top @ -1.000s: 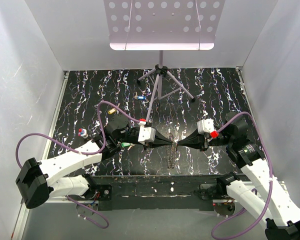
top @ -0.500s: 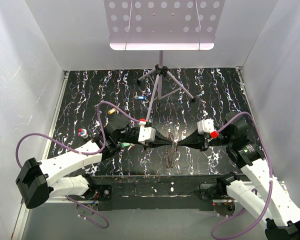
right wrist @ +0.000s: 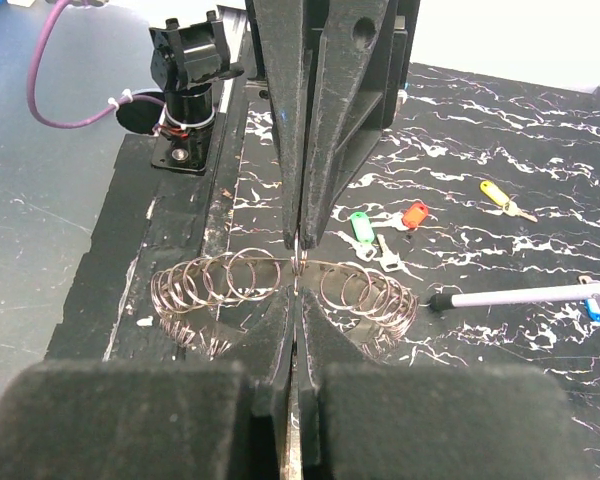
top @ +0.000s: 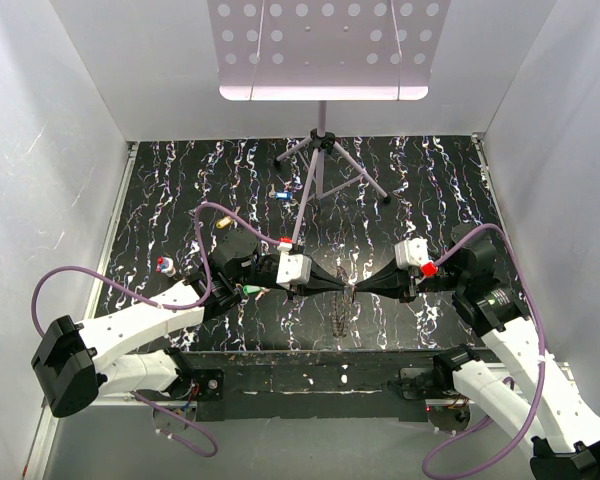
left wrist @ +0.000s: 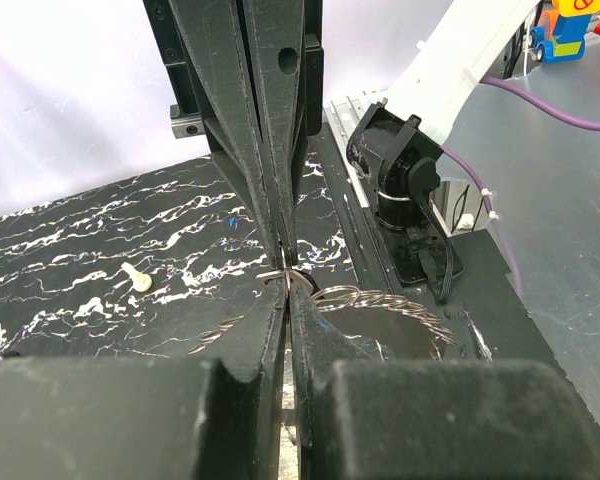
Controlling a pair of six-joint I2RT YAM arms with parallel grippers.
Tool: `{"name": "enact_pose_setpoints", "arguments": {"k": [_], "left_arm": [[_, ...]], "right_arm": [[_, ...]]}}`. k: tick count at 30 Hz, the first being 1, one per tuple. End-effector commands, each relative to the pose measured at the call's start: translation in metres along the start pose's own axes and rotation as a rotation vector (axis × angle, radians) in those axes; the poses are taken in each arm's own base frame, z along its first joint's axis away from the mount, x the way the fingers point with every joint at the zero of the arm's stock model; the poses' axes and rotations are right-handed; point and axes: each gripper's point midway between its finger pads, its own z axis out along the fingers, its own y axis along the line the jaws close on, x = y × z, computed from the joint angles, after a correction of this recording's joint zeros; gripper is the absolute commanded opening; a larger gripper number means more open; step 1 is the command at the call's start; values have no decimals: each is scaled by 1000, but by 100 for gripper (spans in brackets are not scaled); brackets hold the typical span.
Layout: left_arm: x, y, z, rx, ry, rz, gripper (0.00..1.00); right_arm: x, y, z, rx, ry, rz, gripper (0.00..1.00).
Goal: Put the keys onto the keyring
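I have the left gripper (top: 341,287) and the right gripper (top: 356,288) shut, tip to tip, each pinching the same spot on the rim of the keyring (right wrist: 230,280). That holds the coiled ring up by one edge, ready, I judge, to pry a gap. The keys (right wrist: 358,222) lie loose on the table (top: 430,190) beyond it, none threaded.

Tripod music stand (top: 323,140) on black marbled tabletop (top: 430,190) — white walls (top: 60,150) around.

Bright even overhead light; near jaws blurred in wrist views.
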Motion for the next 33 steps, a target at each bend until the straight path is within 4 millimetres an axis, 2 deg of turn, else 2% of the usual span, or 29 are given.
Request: {"name": "enact_pose_setpoints", "arguments": {"k": [1, 33], "left_arm": [[-12, 2, 0, -8, -35, 38, 0], [-5, 1, 2, -2, -32, 20, 0]], "right_arm": [[-20, -1, 0, -16, -34, -62, 1], [-28, -4, 2, -16, -53, -44, 1]]}}
